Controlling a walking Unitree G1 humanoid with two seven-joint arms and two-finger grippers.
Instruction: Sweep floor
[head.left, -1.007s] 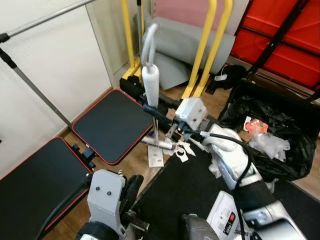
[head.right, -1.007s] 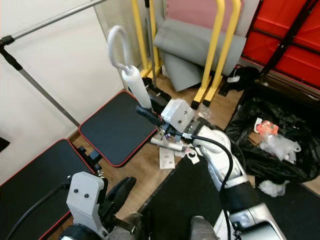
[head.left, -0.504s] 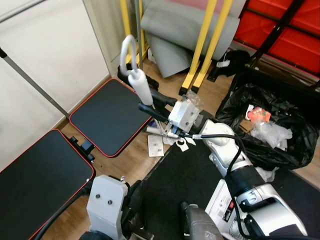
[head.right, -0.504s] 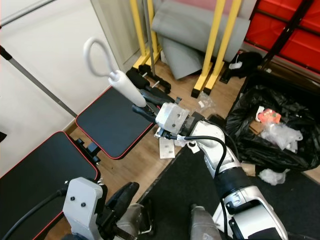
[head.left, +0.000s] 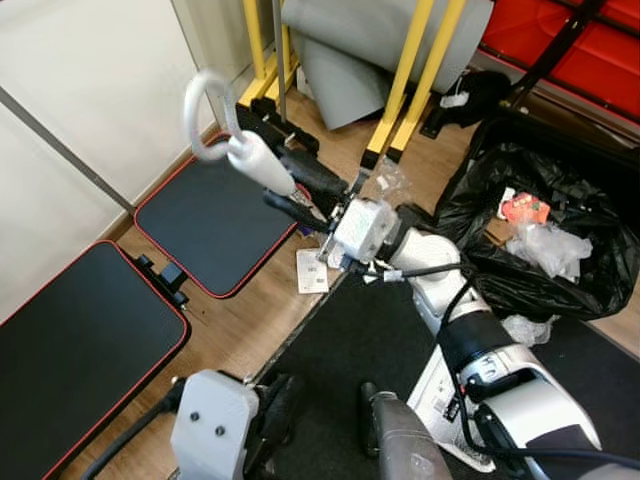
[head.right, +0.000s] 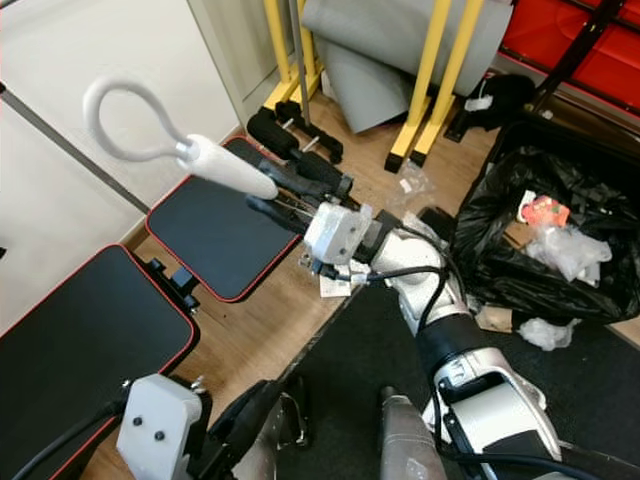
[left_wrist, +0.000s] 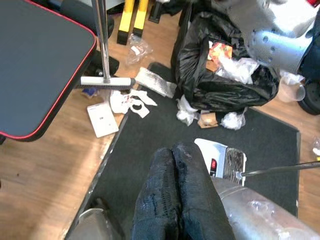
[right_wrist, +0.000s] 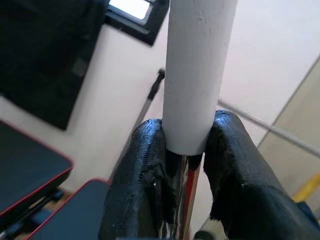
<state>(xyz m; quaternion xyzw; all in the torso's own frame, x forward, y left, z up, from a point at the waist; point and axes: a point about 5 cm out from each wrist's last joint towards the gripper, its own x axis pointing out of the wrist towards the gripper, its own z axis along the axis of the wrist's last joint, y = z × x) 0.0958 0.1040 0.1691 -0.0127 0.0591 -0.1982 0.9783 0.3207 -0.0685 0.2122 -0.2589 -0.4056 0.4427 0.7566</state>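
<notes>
The right gripper (right_wrist: 185, 165) has its fingers (right_wrist: 137, 175) pinching the broom handle (head.right: 225, 167) just where the white grip meets the bare metal shaft. From that pinch the grip runs up and away toward the robot's left, ending in a hanging loop (head.right: 125, 122). The shaft runs the other way, down past the fingers to the floor. There the broom head (left_wrist: 107, 81) lies flat on the wood, right at the edge of the black mat (left_wrist: 150, 150). So the broom's long axis is tilted, not upright, with the head lying below and ahead of the fingers.

White paper scraps (left_wrist: 127, 101) lie just beside the head, on the mat side, with a white card (left_wrist: 102, 119) on the bare wood nearby. A stroke would likely drag the head across them (the black rubbish bag (head.left: 545, 235) lies open beyond the right arm).

The left gripper (left_wrist: 175, 195) hangs low over the mat, fingers pressed together and empty, well apart from the handle; the right arm is plainly the nearer one.
</notes>
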